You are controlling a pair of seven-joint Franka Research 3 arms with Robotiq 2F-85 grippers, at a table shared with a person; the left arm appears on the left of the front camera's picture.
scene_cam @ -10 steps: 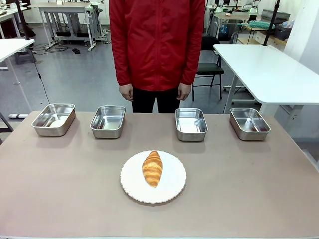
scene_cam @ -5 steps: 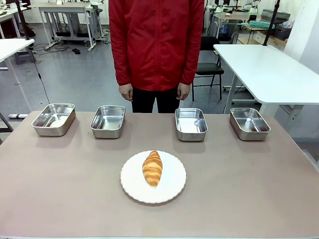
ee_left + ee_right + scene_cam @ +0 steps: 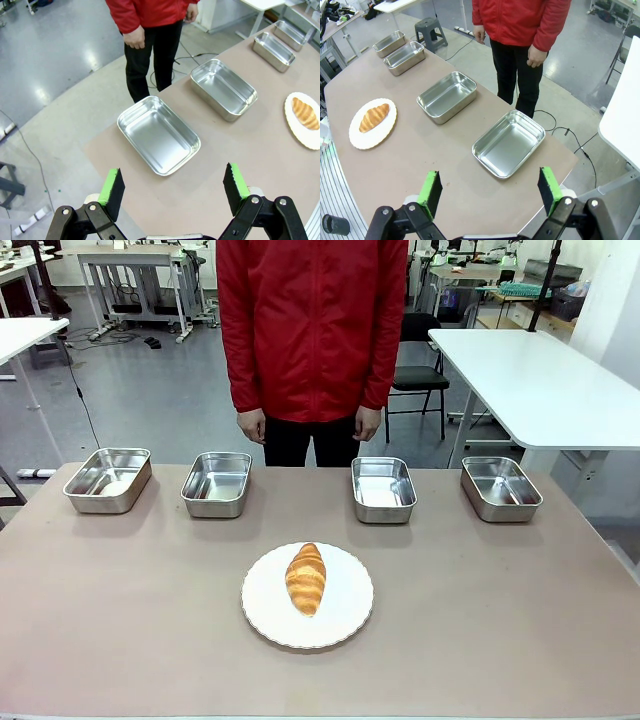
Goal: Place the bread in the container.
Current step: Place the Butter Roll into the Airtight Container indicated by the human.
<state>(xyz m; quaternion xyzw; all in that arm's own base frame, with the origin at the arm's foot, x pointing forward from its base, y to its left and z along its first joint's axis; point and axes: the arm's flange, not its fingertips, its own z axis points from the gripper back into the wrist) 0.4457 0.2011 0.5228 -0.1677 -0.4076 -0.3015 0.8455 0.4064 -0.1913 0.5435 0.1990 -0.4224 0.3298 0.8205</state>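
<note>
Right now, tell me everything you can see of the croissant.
The croissant is golden-brown with a baked-looking sheen, ridged across, fat in the middle and tapered at both ends. It looks whole. It lies flat near the middle of a round white plate, its length running roughly from the robot's side toward the person, slightly slanted. Nothing but the plate touches it.

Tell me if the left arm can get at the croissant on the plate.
Probably yes: the left gripper is open above the table, and the croissant lies uncovered on the plate, with the person's hands well back.
</note>
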